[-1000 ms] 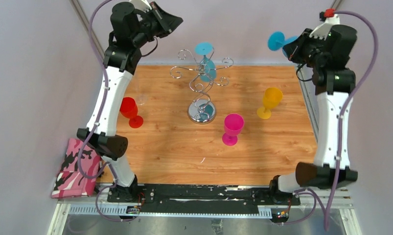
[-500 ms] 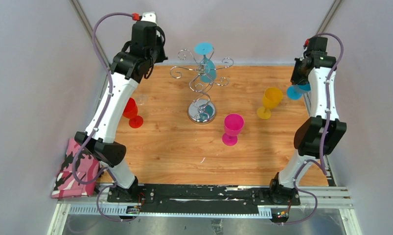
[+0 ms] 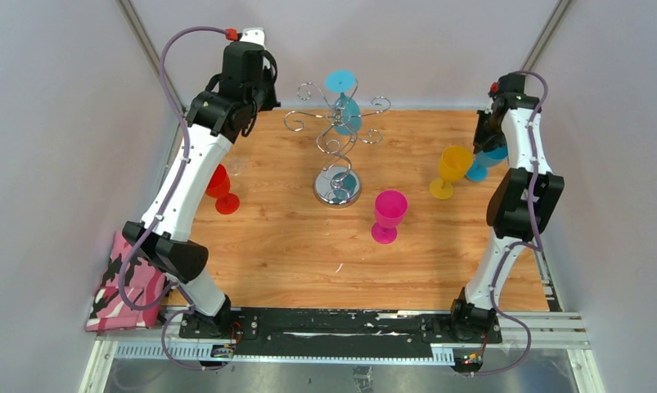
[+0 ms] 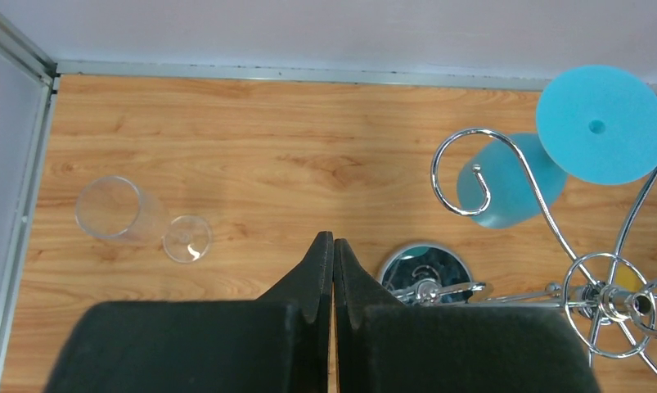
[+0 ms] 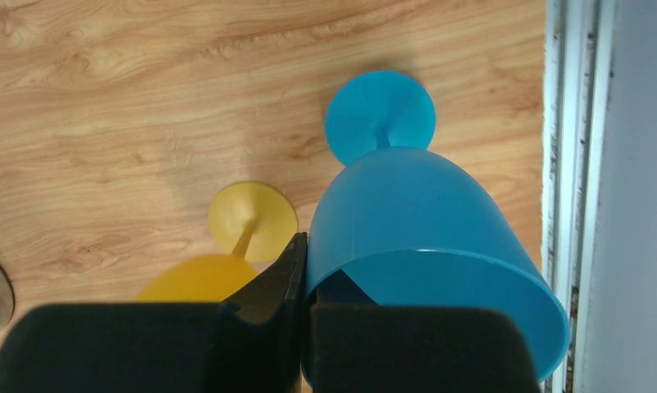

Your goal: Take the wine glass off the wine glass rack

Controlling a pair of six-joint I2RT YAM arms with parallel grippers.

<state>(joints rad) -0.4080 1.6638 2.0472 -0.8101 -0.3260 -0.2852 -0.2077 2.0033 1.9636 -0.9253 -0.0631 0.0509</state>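
The chrome wine glass rack [image 3: 339, 141] stands at the back middle of the table, and its mirrored base [image 4: 427, 268] shows in the left wrist view. One blue wine glass [image 4: 509, 187] hangs upside down from a scroll arm, foot [image 4: 603, 123] on top. A second blue wine glass [image 5: 415, 213] is upright at the table's right edge. My right gripper [image 5: 306, 246] is shut on its rim, one finger inside the bowl. I cannot tell whether its foot [image 5: 380, 116] touches the wood. My left gripper [image 4: 333, 241] is shut and empty above the table, left of the rack.
A yellow glass [image 3: 452, 170] stands just left of the held one. A pink glass [image 3: 388, 214] and a red glass [image 3: 218, 187] stand on the table. A clear glass [image 4: 120, 217] stands upright. A metal rail [image 5: 566, 164] runs along the right edge.
The right arm has come down from high at the back with the blue glass, to beside the yellow glass. The left wrist has turned beside the rack.
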